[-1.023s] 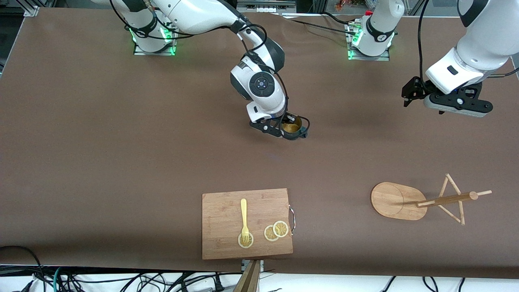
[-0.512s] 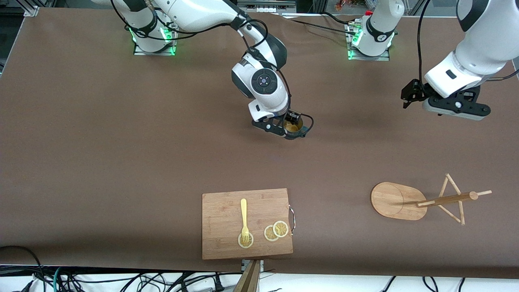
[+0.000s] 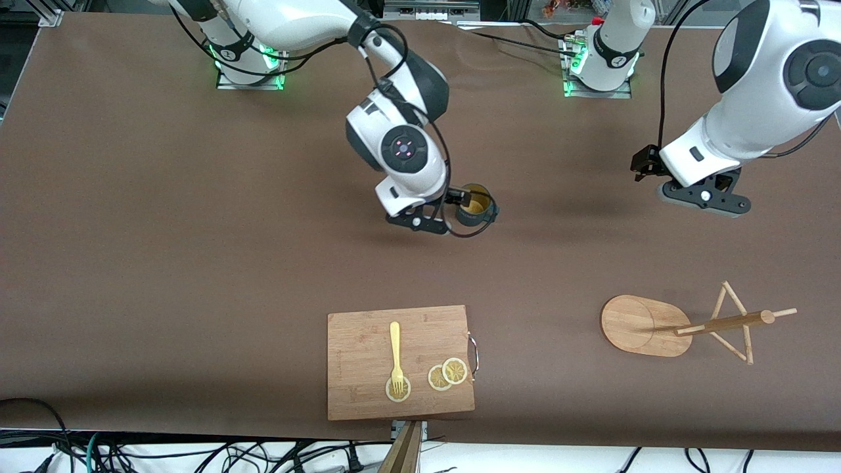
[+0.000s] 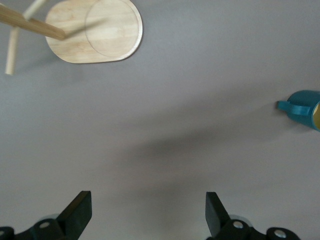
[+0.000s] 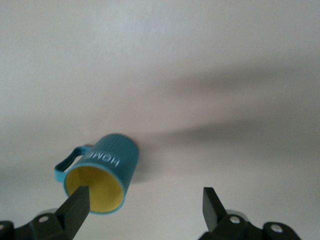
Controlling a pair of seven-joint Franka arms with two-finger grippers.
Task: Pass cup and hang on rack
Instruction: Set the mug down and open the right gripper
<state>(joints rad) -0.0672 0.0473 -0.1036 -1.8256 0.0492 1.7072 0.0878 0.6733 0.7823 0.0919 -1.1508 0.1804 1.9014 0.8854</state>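
Observation:
The teal cup (image 3: 476, 205) with the yellow inside stands upright on the table near the middle. It also shows in the right wrist view (image 5: 102, 172) and the left wrist view (image 4: 302, 109). My right gripper (image 3: 439, 213) is open and empty, just above and beside the cup; in its wrist view (image 5: 145, 200) one finger (image 5: 75, 207) overlaps the cup's mouth. My left gripper (image 3: 703, 197) is open and empty over bare table toward the left arm's end (image 4: 148, 205). The bamboo rack (image 3: 657, 325) stands nearer the front camera; its oval base shows in the left wrist view (image 4: 95, 30).
A wooden cutting board (image 3: 368, 394) with a metal handle lies near the table's front edge. It holds a yellow fork (image 3: 395, 351) and lemon slices (image 3: 447, 374). Brown table surface lies between the cup and the rack.
My right gripper has let go of the cup and drawn back toward the right arm's end; the cup stays on the table. My left gripper has moved somewhat toward the cup.

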